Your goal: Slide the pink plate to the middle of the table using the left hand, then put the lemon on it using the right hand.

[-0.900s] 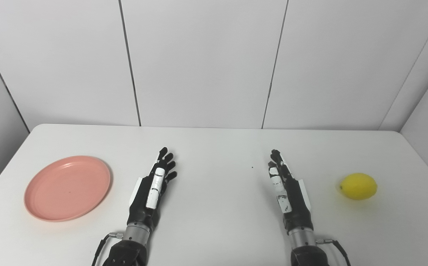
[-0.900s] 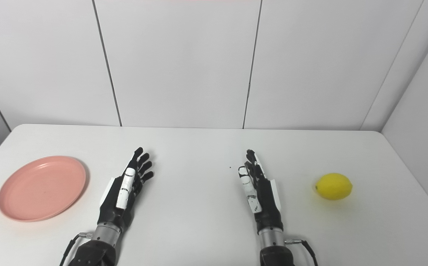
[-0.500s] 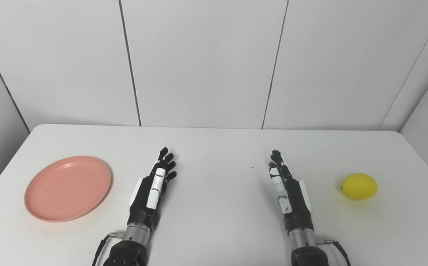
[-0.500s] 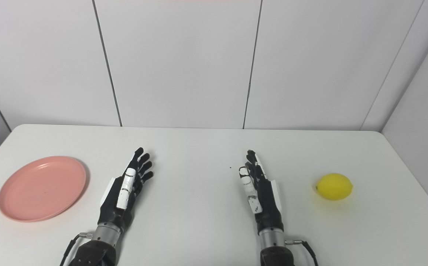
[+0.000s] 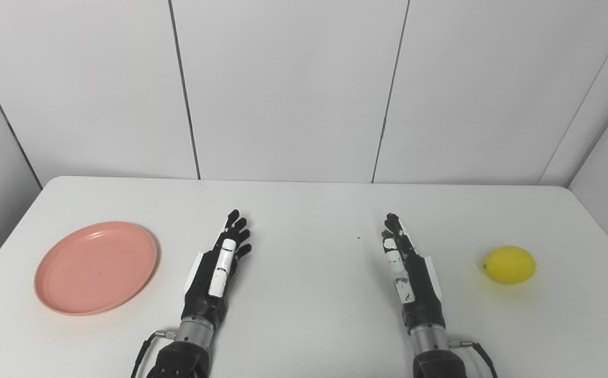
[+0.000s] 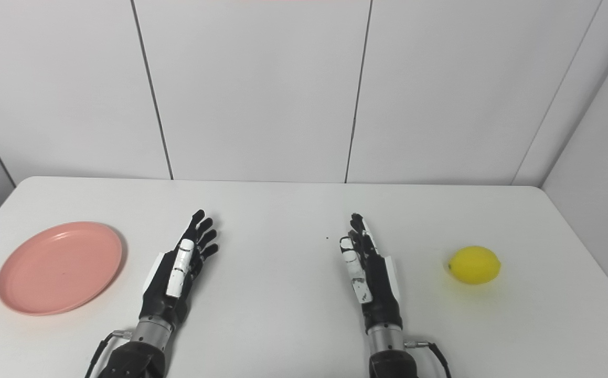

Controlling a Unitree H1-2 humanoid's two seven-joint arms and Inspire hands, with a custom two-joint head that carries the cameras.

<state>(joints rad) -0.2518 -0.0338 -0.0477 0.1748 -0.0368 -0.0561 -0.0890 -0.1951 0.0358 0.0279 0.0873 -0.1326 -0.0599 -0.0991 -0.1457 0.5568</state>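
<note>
A round pink plate (image 5: 96, 266) lies flat on the white table (image 5: 304, 210) at the left, with nothing on it. At the right side of the table sits a yellow lemon (image 5: 509, 264). My left hand (image 5: 219, 268) rests open near the table's middle left, fingers straight and pointing away, a short way right of the plate and not touching it. My right hand (image 5: 408, 268) is open too, fingers extended forward, well left of the lemon.
A tiny dark speck (image 5: 359, 238) marks the table between the hands. White wall panels (image 5: 283, 89) stand behind the table's far edge. Grey side walls close in on both sides.
</note>
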